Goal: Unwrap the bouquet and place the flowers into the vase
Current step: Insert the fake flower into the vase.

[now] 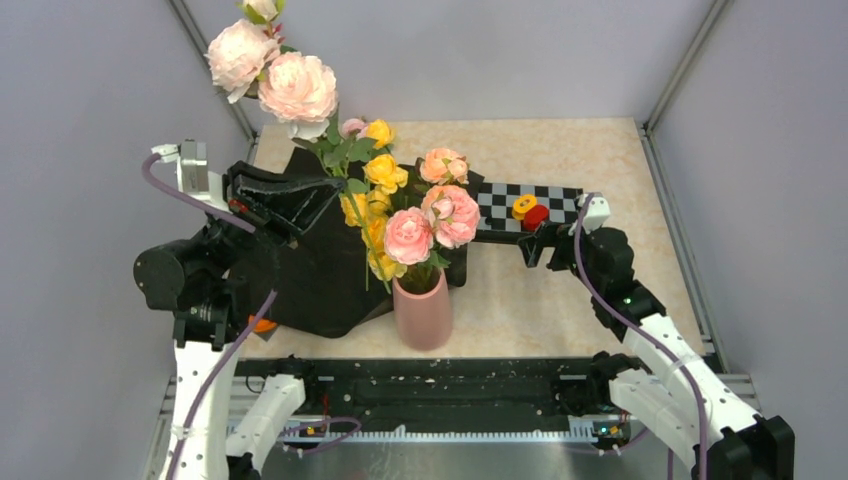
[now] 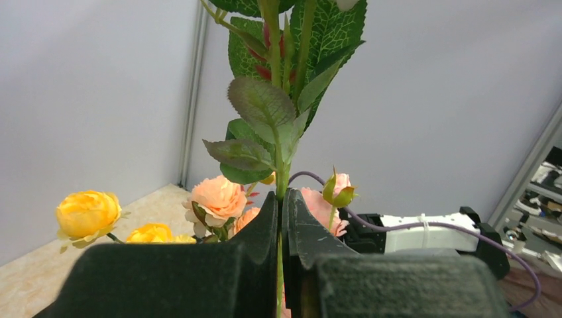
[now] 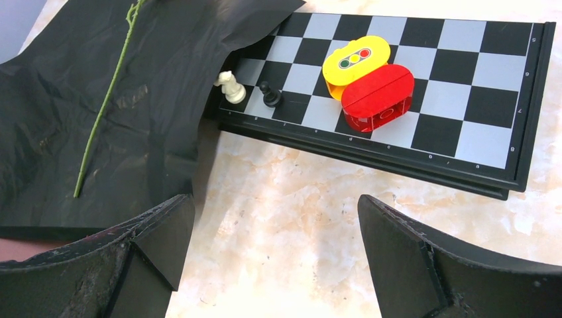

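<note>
My left gripper (image 1: pixel 338 186) is shut on the green stem (image 2: pixel 283 199) of a tall flower spray. Its leaves (image 2: pixel 265 109) rise above the jaws and its big pink blooms (image 1: pixel 297 88) stand high at the back left. The pink vase (image 1: pixel 423 318) stands near the table's front middle and holds several pink, peach and yellow flowers (image 1: pixel 430 225). The bouquet's black wrapping paper (image 1: pixel 320 275) lies opened left of the vase. My right gripper (image 1: pixel 532 246) hangs open and empty over bare table (image 3: pixel 275 218), right of the vase. A thin green stem (image 3: pixel 106 99) shows against the paper.
A chessboard (image 1: pixel 560 200) lies behind the vase, carrying a yellow block and a red block (image 3: pixel 368 79) and two small chess pieces (image 3: pixel 228 86). The paper overlaps its left end. Grey walls enclose the table on three sides.
</note>
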Tool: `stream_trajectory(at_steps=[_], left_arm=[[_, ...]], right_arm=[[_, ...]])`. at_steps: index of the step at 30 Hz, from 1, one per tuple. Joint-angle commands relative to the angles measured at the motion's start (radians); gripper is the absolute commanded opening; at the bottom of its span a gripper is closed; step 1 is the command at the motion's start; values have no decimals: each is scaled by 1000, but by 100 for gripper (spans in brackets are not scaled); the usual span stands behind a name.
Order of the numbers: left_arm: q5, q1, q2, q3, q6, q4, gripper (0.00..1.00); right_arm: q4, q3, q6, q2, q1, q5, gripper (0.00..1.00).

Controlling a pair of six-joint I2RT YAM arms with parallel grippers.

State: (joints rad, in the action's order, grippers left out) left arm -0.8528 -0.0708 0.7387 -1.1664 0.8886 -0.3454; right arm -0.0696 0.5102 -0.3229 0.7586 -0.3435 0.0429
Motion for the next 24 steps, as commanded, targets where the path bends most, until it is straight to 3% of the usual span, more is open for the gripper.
stream_trajectory(at_steps=[1,5,8,24], left_arm=[[64,-100,27,-16,-100,-5,0],[122,-232,69,-43,-206,63,0],[136,-272,92,-56,-242,66,0],[168,-315,118,-95,-344,66,0]], right_arm=[[44,27,14,0,13,-8,95],[42,26,15,-2,12,-10,95],[39,23,19,-7,14,-13,95],[45,14,19,-15,12,-15,95]])
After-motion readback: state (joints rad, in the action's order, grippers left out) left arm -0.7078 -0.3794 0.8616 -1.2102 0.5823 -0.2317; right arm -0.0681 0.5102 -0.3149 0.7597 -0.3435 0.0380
